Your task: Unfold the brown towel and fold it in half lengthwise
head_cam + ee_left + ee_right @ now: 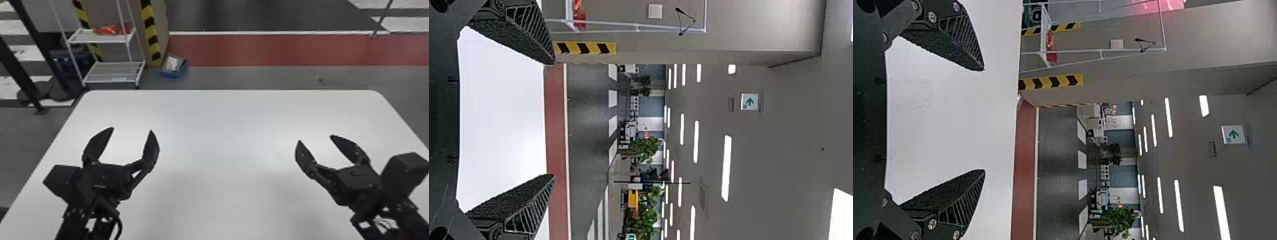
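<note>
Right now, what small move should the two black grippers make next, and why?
Perhaps ease both slightly outward, making room between them: the black left gripper and black right gripper are open and empty, either side of the middle of the smooth white table.

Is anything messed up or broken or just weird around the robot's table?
Nothing looks broken or spilled. The white table looks fine, and the left gripper and right gripper are both open above it. The messiest bit is the red stuff heaped on the rack behind, and that isn't really odd.
</note>
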